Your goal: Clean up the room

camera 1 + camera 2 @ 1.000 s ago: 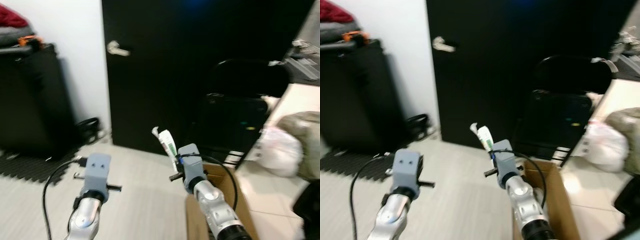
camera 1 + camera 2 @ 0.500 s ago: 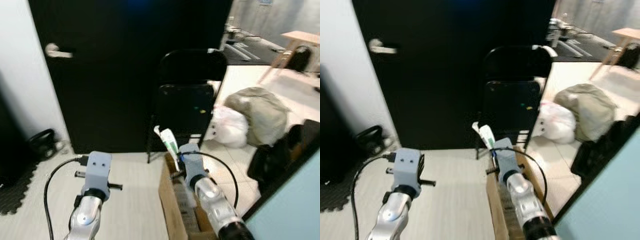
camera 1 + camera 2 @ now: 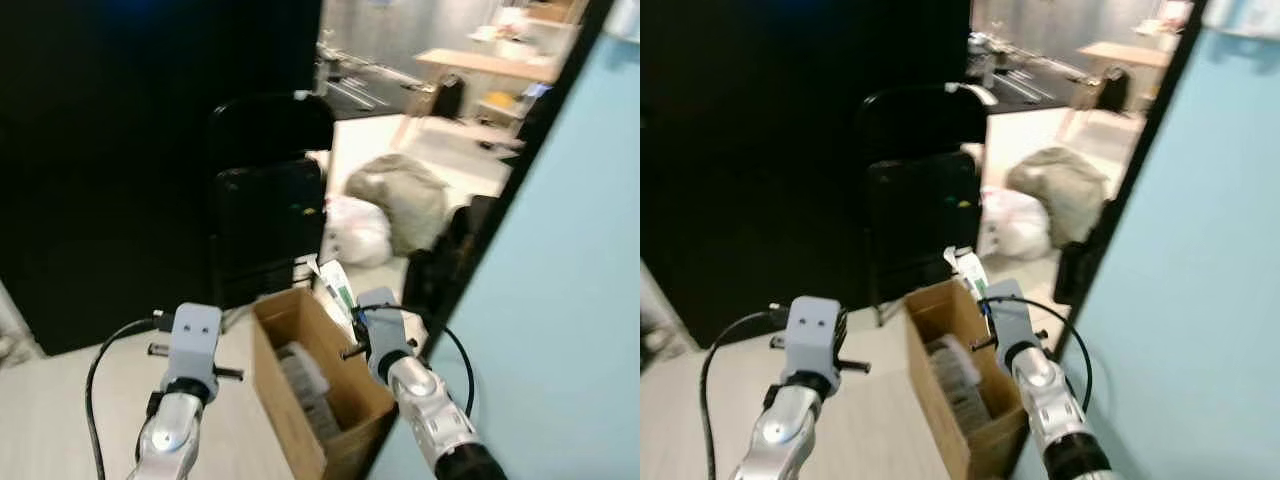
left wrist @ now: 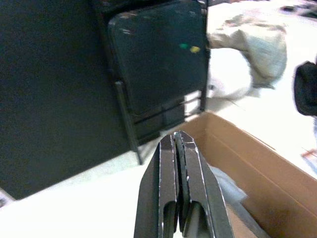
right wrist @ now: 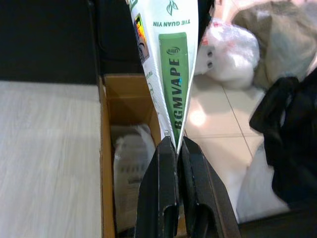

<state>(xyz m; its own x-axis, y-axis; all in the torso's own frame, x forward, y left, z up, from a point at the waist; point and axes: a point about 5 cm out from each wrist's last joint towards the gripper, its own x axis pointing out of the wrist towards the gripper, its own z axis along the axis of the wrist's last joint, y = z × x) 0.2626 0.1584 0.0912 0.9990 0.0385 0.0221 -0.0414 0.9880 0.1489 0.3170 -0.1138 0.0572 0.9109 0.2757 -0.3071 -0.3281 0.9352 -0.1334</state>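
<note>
A black folding chair (image 3: 268, 215) stands before a dark wall; behind it, a wooden table (image 3: 480, 65).

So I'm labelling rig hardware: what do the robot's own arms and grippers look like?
Two silver metal arms with black joints. Grey-blue boxy wrist housings with small screw holes carry the left gripper and right gripper, each with two long black fingers. Black cables loop to each wrist.

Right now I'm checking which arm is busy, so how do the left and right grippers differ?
The right gripper is shut on a white and green packet; the left gripper is shut on nothing. The right gripper sits above the far end of the cardboard box; the left gripper is beside the box, on its left. Both point forward at about the same height.
</note>
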